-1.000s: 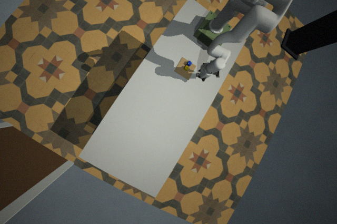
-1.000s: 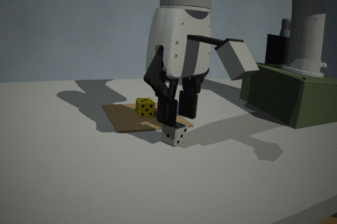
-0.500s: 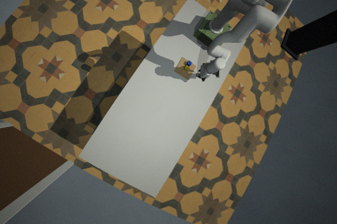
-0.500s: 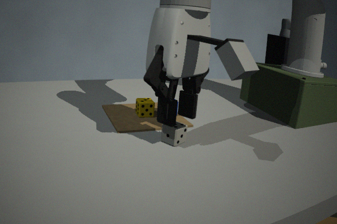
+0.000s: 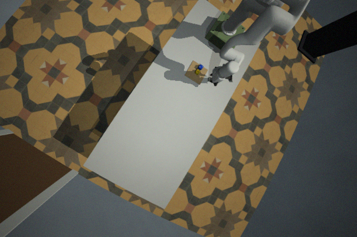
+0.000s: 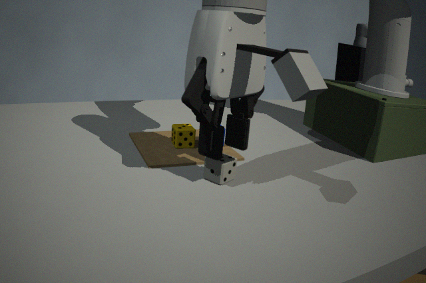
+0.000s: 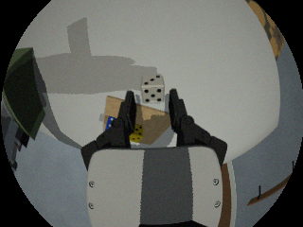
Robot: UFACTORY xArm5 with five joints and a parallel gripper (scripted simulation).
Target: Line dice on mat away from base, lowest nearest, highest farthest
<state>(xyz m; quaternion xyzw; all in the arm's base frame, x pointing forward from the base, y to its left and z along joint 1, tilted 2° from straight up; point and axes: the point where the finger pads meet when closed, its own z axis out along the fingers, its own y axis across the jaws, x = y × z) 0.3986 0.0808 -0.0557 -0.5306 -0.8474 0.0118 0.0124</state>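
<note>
"So, what lies nearest in the exterior view?"

"The white die (image 6: pixel 218 172) (image 7: pixel 152 90), on the bare table (image 5: pixel 155 121) (image 6: pixel 172 224) (image 7: pixel 213 61), just beside the mat (image 5: pixel 191 73) (image 6: pixel 154 152) (image 7: pixel 153 124), on the side toward the table's right long edge in the top view."

"And the hand (image 5: pixel 213 80) (image 6: pixel 225 151) (image 7: pixel 151 97)?"

"Spread partway, pinching nothing, low over the white die. From the top it hides that die."

"Farther back?"

"The yellow die (image 5: pixel 197 71) (image 6: pixel 184 136) (image 7: pixel 136 133) sits on the mat, five pips facing the exterior camera. The blue die (image 5: pixel 200 67) (image 6: pixel 224 135) (image 7: pixel 110 123) is on it too, near the yellow one, closer to the table's upper short edge."

"Farthest?"

"The green base block (image 5: pixel 214 36) (image 6: pixel 343 118) (image 7: pixel 24 90), by that short edge."
</note>
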